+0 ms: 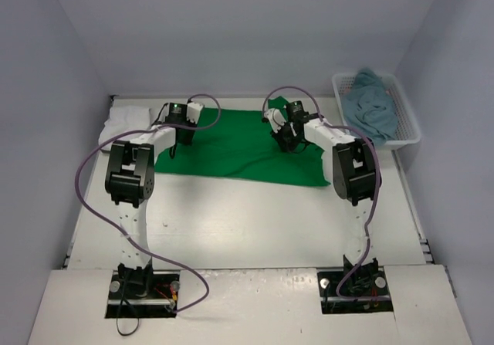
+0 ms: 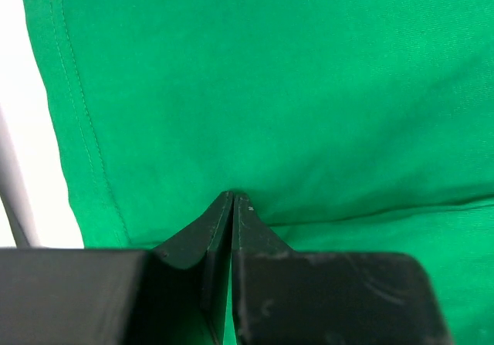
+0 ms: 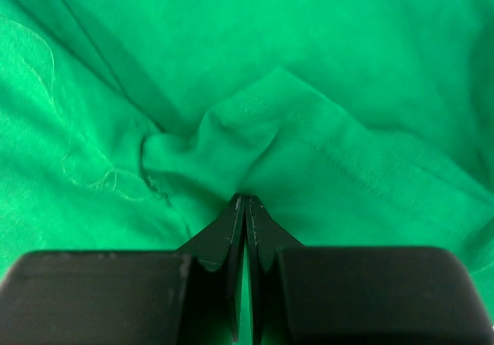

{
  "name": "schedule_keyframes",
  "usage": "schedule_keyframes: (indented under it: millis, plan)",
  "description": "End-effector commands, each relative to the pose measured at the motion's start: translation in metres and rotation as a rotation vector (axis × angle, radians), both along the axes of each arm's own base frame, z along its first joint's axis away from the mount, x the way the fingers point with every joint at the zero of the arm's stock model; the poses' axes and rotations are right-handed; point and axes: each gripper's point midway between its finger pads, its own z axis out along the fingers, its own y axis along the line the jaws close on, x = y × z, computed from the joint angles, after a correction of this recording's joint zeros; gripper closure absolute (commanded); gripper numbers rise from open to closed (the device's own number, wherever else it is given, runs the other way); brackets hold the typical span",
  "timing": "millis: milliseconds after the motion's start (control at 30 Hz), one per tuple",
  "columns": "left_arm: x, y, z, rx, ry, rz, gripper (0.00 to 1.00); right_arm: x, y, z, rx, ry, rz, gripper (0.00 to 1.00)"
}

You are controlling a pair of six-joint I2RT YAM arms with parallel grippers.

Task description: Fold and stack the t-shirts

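Note:
A bright green t-shirt (image 1: 239,148) lies spread flat across the far half of the white table (image 1: 247,221). My left gripper (image 1: 183,136) is down on the shirt's far left part, near its hemmed left edge. Seen from the left wrist, that gripper (image 2: 233,194) is shut with its tips pressed into the green cloth (image 2: 309,90), and a crease runs off to the right. My right gripper (image 1: 287,140) is on the far right part. From the right wrist, the right gripper (image 3: 247,197) is shut on a bunched pinch of the green cloth (image 3: 347,67).
A folded white t-shirt (image 1: 123,120) sits at the far left corner beside the green one. A dull teal-blue t-shirt (image 1: 374,109) lies crumpled in the white lattice basket (image 1: 409,129) at the far right. Grey walls enclose the table.

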Motion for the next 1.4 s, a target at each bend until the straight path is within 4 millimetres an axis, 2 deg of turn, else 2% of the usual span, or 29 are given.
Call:
schedule_keyframes:
  millis: [0,67,133,167,200,267,300,400,533,667,700,733,767,800,833,867,900,933,1000,1033,1067,1133,1167,1200,1233,1267,1300,1333,1367]
  plan:
    - [-0.022,0.000,0.020,0.013,0.025,-0.035,1.00,-0.019,-0.003,0.032,0.011,-0.019,0.032,1.00]
    - [-0.027,0.000,0.028,0.010,0.019,-0.039,1.00,-0.031,-0.007,0.027,-0.006,0.004,0.045,1.00]
    - [-0.038,-0.001,0.025,0.011,0.057,-0.054,1.00,-0.047,-0.017,0.023,-0.038,0.023,0.052,1.00]
    - [-0.044,-0.003,0.020,0.002,0.092,-0.074,1.00,-0.057,-0.021,0.017,-0.048,0.046,0.057,1.00]
    - [-0.055,-0.004,0.018,0.005,0.155,-0.097,1.00,-0.062,-0.024,0.023,-0.052,0.039,0.066,1.00]
    - [-0.068,-0.007,0.005,-0.003,0.239,-0.120,1.00,-0.072,-0.027,0.023,-0.056,0.052,0.072,1.00]
    - [-0.083,-0.011,-0.001,-0.020,0.304,-0.146,1.00,-0.081,-0.028,0.025,-0.055,0.061,0.078,1.00]
    - [-0.099,-0.014,-0.007,-0.040,0.353,-0.174,1.00,-0.098,-0.032,0.027,-0.057,0.082,0.092,1.00]
    - [-0.121,-0.016,-0.004,-0.055,0.400,-0.211,1.00,-0.109,-0.038,0.028,-0.069,0.089,0.094,1.00]
    - [-0.129,-0.019,0.010,-0.075,0.407,-0.232,1.00,-0.109,-0.042,0.034,-0.069,0.076,0.082,0.99]
    - [-0.131,-0.019,0.014,-0.073,0.406,-0.232,1.00,-0.105,-0.042,0.040,-0.057,0.060,0.075,0.97]
    - [-0.127,-0.017,0.027,-0.068,0.365,-0.224,1.00,-0.100,-0.045,0.045,-0.039,0.049,0.060,0.93]
    - [-0.123,-0.016,0.035,-0.065,0.334,-0.216,1.00,-0.091,-0.044,0.060,-0.015,0.012,0.053,0.86]
    - [-0.114,-0.015,0.044,-0.059,0.284,-0.209,1.00,-0.085,-0.044,0.069,0.001,-0.008,0.044,0.84]
    - [-0.108,-0.014,0.061,-0.057,0.233,-0.199,0.96,-0.078,-0.045,0.078,0.024,-0.026,0.029,0.82]
    - [-0.103,-0.013,0.071,-0.050,0.201,-0.191,0.93,-0.066,-0.044,0.096,0.042,-0.073,0.024,0.73]
    - [-0.094,-0.013,0.087,-0.054,0.155,-0.188,0.89,-0.060,-0.043,0.105,0.053,-0.095,0.020,0.71]
    - [-0.090,-0.013,0.097,-0.057,0.128,-0.178,0.81,-0.054,-0.042,0.114,0.065,-0.115,0.017,0.70]
    - [-0.081,-0.013,0.113,-0.063,0.089,-0.163,0.71,-0.039,-0.042,0.133,0.080,-0.161,0.006,0.62]
    - [-0.074,-0.015,0.124,-0.069,0.062,-0.157,0.64,-0.033,-0.041,0.139,0.083,-0.178,0.005,0.60]
    - [-0.070,-0.014,0.129,-0.068,0.048,-0.151,0.62,-0.022,-0.040,0.146,0.093,-0.199,0.001,0.59]
    - [-0.059,-0.015,0.139,-0.069,0.009,-0.139,0.58,-0.008,-0.041,0.152,0.118,-0.211,-0.012,0.59]
    - [-0.053,-0.013,0.142,-0.061,-0.010,-0.130,0.57,0.000,-0.042,0.142,0.120,-0.196,-0.017,0.59]
    - [-0.049,-0.013,0.144,-0.057,-0.020,-0.126,0.57,0.014,-0.042,0.154,0.140,-0.227,-0.022,0.60]
    - [-0.041,-0.013,0.145,-0.053,-0.033,-0.123,0.57,0.022,-0.039,0.142,0.165,-0.198,-0.019,0.60]
    - [-0.037,-0.012,0.145,-0.046,-0.039,-0.120,0.57,0.030,-0.042,0.138,0.173,-0.195,-0.026,0.59]
    - [-0.030,-0.010,0.144,-0.031,-0.046,-0.115,0.57,0.043,-0.039,0.149,0.185,-0.225,-0.024,0.59]
    - [-0.026,-0.010,0.143,-0.024,-0.051,-0.113,0.57,0.050,-0.039,0.128,0.177,-0.189,-0.020,0.58]
    - [-0.021,-0.008,0.137,-0.009,-0.042,-0.108,0.57,0.061,-0.037,0.133,0.181,-0.213,-0.013,0.57]
